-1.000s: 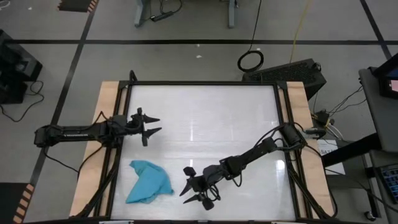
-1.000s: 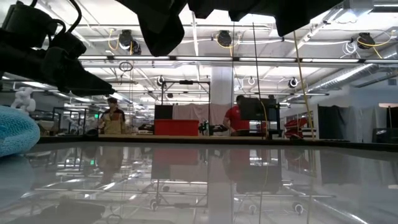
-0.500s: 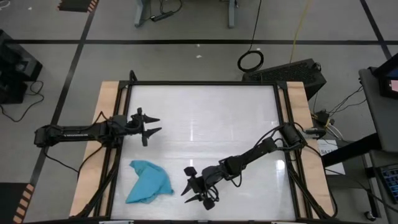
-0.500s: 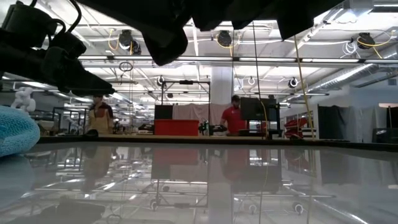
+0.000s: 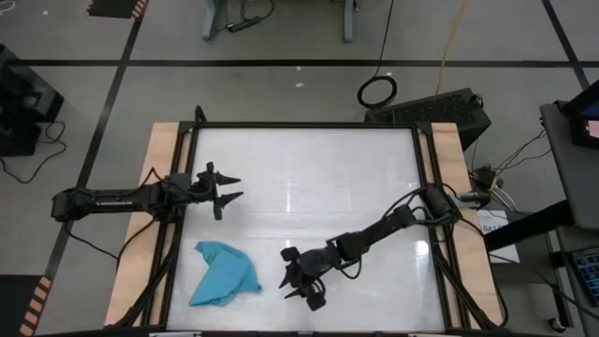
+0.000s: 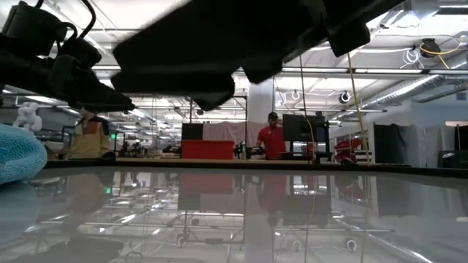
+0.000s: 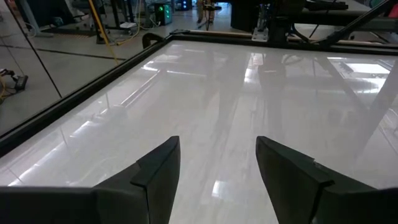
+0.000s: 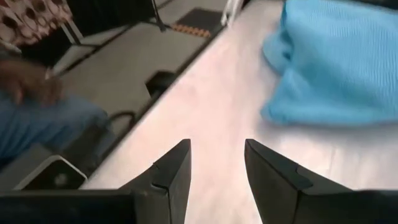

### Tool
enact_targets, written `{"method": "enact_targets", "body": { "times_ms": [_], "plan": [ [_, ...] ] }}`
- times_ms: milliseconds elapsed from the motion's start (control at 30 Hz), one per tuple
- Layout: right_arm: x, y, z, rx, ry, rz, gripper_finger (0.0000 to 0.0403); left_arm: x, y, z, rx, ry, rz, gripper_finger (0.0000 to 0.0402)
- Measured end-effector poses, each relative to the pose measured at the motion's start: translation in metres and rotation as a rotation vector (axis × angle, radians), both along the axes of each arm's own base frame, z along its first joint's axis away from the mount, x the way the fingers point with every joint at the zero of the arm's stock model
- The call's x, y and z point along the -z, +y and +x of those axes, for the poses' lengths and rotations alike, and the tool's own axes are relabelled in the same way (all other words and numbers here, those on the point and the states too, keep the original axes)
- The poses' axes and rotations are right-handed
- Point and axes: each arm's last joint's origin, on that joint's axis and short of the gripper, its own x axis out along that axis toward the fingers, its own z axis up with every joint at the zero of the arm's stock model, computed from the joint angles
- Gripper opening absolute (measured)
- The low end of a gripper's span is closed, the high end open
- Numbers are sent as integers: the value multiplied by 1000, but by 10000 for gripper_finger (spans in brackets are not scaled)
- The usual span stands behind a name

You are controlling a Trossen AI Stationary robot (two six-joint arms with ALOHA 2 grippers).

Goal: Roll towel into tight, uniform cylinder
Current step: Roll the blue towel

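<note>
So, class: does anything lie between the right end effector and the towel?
Nothing visible. Only bare white table separates the open right end effector from the crumpled towel. The left end effector waits open farther back.

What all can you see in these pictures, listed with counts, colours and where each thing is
towel: one, turquoise, crumpled at the table's near left corner
table: one, glossy white top, black frame, wooden side strips
cable coil: one, black, on the floor beyond the table
people: at least three, one in a red shirt, in the room around the table
left claw: one, dark, open and empty, over the table's left side
right claw: one, dark, open and empty, just right of the towel, not touching it
</note>
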Motion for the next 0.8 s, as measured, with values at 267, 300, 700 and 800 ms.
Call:
{"method": "enact_targets", "body": {
  "times_ms": [267, 300, 700, 800],
  "plan": [
    [6, -10, 0, 34, 82, -8, 141, 0, 0, 0, 0, 0, 0, 216],
    [7, -12, 0, 37, 88, -10, 141, 0, 0, 0, 0, 0, 0, 216],
    [-2, -13, -2, 56, 115, 11, 141, 0, 0, 0, 0, 1, 0, 216],
    [-3, -14, -2, 69, 124, 29, 141, 0, 0, 0, 0, 0, 0, 216]
  ]
}}
